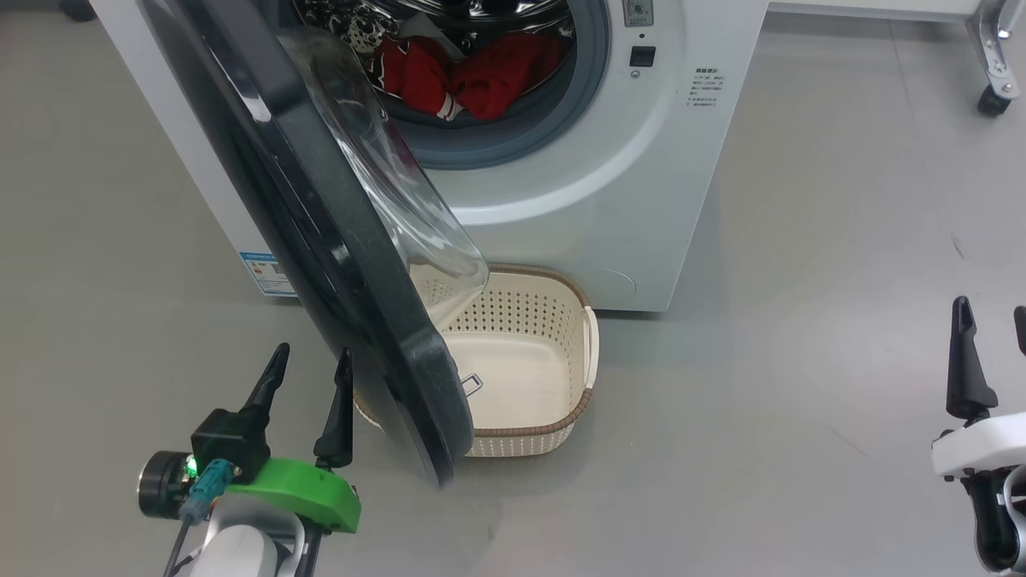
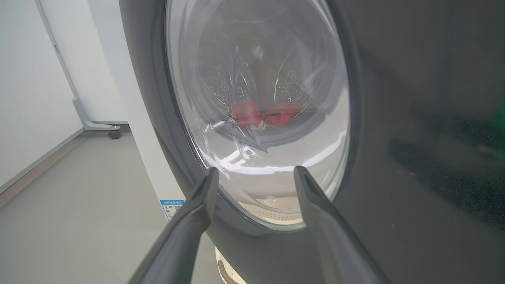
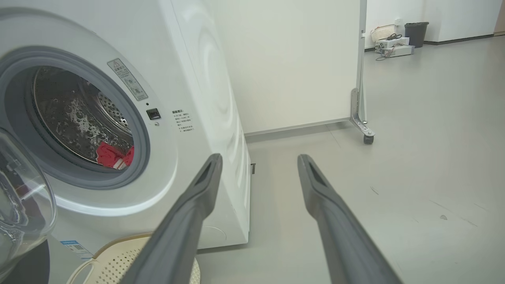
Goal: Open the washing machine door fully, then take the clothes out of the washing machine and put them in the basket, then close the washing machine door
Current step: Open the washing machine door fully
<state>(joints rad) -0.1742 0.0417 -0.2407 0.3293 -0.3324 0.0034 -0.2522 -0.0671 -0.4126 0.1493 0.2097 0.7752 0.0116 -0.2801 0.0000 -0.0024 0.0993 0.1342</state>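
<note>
Washing machine door (image 1: 321, 240) hangs partly open above the basket (image 1: 521, 312), at two o'clock just beside our left gripper (image 1: 314, 353), the nearer one; both it and our right gripper (image 1: 991, 308) gape empty.

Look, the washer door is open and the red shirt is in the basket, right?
Not quite: the washer door is open, but the red shirt is inside the washing machine, not the basket. The head view shows it.

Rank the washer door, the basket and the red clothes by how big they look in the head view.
Largest: washer door, though it is nearest the camera.
Next: basket, partly hidden behind the door.
Smallest: red clothes, farthest away.
</note>
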